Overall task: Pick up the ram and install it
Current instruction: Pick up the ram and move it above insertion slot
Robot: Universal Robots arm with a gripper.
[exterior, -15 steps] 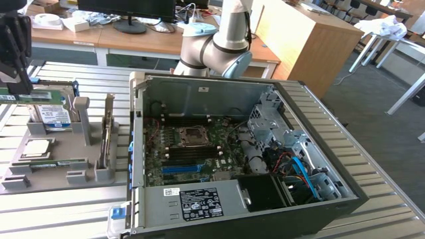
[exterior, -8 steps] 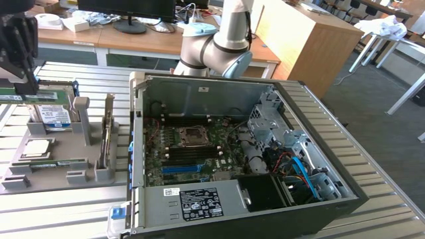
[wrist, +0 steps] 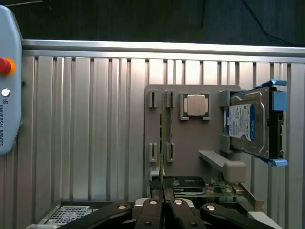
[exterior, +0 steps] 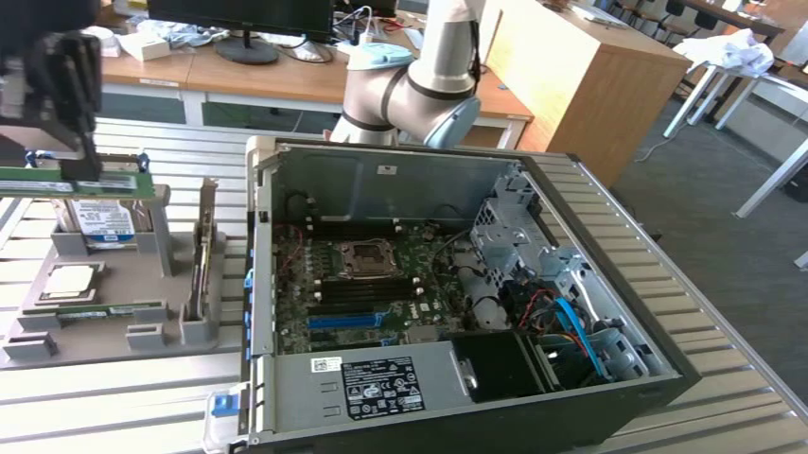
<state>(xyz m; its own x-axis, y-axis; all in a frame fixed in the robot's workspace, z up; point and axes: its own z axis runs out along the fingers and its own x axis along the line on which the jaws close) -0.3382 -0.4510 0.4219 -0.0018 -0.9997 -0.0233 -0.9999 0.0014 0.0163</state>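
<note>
Exterior view, ten o'clock: the dark two-fingered gripper [exterior: 79, 168] was clenched on the ram [exterior: 44, 182], a long, thin green circuit-board stick, carried level and clear above the grey plastic parts tray [exterior: 114, 333]. Gripping it mid-length looked sensible to me, since the stick sat balanced with its lower edge free. From the wrist view it ran edge-on straight out from between the fingertips.

At eight o'clock the tray propped its parts where jaws could reach them. A blue-labelled silver hard drive [exterior: 101, 219] stood on edge, a square silver processor [exterior: 70, 279] lay flat in its cradle, and a tall expansion card [exterior: 202, 260] stood upright.

Across the centre, the open black tower case [exterior: 378, 170] lay on its side with its green motherboard [exterior: 366, 284] facing up, presumably so parts could be pressed straight down.

Only "UNIVERSAL ROBOTS" was readable, on the pale-blue pendant [wrist: 7, 95] with its red button. The drive's label and the white sticker [exterior: 382, 388] at six o'clock were too small to read.
</note>
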